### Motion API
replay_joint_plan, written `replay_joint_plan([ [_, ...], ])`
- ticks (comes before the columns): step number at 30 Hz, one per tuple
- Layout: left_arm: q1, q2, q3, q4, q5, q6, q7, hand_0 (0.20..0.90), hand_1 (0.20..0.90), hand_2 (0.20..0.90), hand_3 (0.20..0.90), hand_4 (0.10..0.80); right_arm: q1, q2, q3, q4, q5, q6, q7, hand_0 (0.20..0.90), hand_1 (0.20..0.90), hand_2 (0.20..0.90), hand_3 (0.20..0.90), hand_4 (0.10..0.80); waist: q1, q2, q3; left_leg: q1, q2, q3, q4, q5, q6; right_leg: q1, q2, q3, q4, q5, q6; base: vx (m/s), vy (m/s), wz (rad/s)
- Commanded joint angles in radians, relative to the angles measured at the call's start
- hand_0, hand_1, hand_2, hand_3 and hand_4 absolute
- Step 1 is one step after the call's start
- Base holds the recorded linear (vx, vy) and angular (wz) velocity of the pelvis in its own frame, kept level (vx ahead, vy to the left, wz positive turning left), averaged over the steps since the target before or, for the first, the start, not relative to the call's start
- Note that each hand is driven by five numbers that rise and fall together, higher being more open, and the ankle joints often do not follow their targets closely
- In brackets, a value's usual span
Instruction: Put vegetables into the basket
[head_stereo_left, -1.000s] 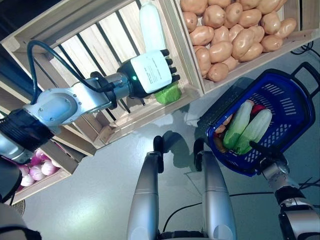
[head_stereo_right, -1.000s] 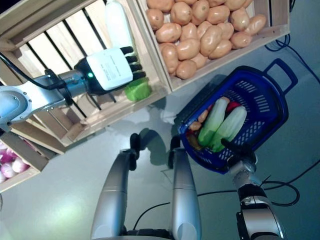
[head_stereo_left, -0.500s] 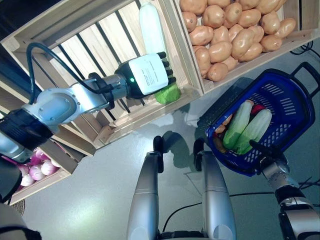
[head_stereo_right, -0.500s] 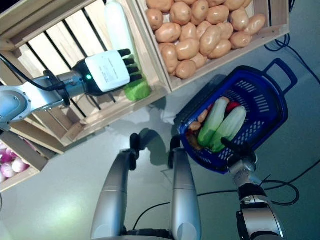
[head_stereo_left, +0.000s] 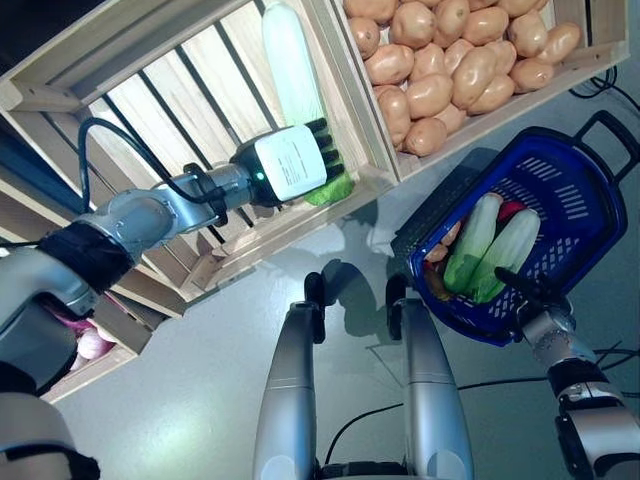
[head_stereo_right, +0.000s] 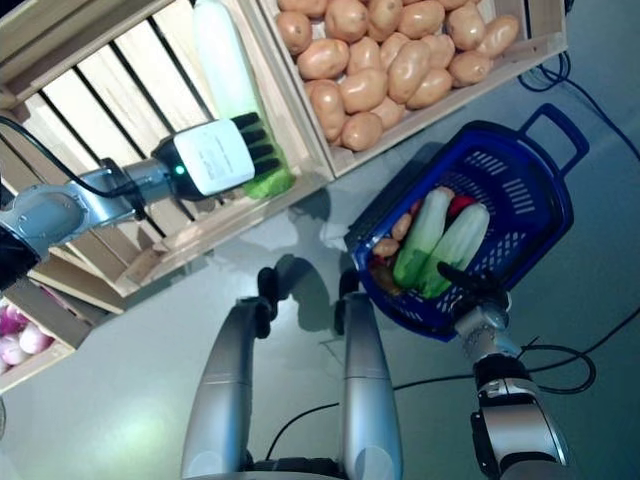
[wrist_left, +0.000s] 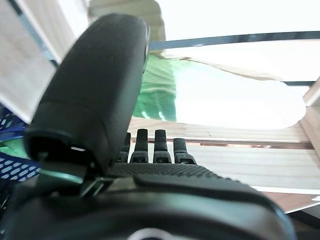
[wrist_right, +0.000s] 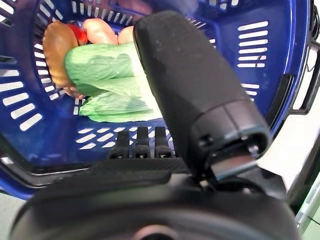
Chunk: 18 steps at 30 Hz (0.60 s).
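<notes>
My left hand (head_stereo_left: 292, 162) reaches into a slatted wooden crate (head_stereo_left: 150, 100) and lies over the green end of a long white-and-green cabbage (head_stereo_left: 288, 70). In the left wrist view its fingers (wrist_left: 150, 146) are straight, with the cabbage (wrist_left: 210, 95) just past them. The blue basket (head_stereo_left: 592, 232) stands on the floor at the right. It holds long green cabbages (head_stereo_left: 510, 250), a red vegetable (head_stereo_left: 512, 212) and brownish ones. My right hand (head_stereo_left: 528, 298) is open at the basket's near rim; its fingers (wrist_right: 136, 142) are straight over the cabbages (wrist_right: 107, 70).
A crate of potatoes (head_stereo_left: 450, 70) sits beside the cabbage crate, above the basket. A lower shelf at the left holds purple onions (head_stereo_left: 92, 342). Grey floor lies between the stand and the basket.
The whole view has shifted a little. My left hand has lowered slightly and stays over the cabbage's green end. My right hand keeps its place at the basket.
</notes>
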Motion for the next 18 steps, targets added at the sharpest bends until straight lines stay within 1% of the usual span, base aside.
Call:
replay_joint_plan([
  [1,-0.074,0.005,0.087,0.017,-0.01,0.143,0.127,0.9,0.9,0.9,0.9,0.8,0.017,-0.095,-0.006,-0.04,-0.02,-0.015,-0.055,0.9,0.9,0.9,0.9,0.8,-0.03,0.014,-0.004,0.056,-0.013,0.066,-0.059,-0.029,0.044,0.05,-0.001,-0.057,-0.094,0.15,-0.035,0.0,0.0,0.0],
  [8,-0.009,-0.065,0.125,0.153,0.032,0.186,0.174,0.9,0.9,0.9,0.9,0.8,-0.004,-0.086,0.018,-0.065,-0.021,-0.004,-0.085,0.9,0.9,0.9,0.9,0.8,-0.037,0.006,-0.004,0.054,-0.01,0.069,-0.063,-0.03,0.042,0.045,0.007,-0.051,-0.094,0.146,-0.037,0.004,0.01,-0.01],
  [12,0.005,-0.091,0.135,0.199,-0.005,0.234,0.175,0.9,0.9,0.9,0.9,0.8,-0.011,-0.083,0.025,-0.07,-0.02,-0.005,-0.093,0.9,0.9,0.9,0.9,0.8,-0.039,0.003,-0.004,0.046,-0.012,0.067,-0.059,-0.031,0.042,0.037,0.011,-0.047,-0.094,0.147,-0.037,0.006,0.009,-0.05],
  [18,0.008,-0.127,0.141,0.269,-0.01,0.259,0.132,0.9,0.9,0.9,0.9,0.8,-0.028,-0.076,0.039,-0.08,-0.022,0.0,-0.106,0.9,0.9,0.9,0.9,0.8,-0.045,0.001,-0.004,0.052,-0.014,0.068,-0.077,-0.027,0.04,0.041,0.017,-0.043,-0.111,0.148,-0.036,0.005,0.005,-0.02],
])
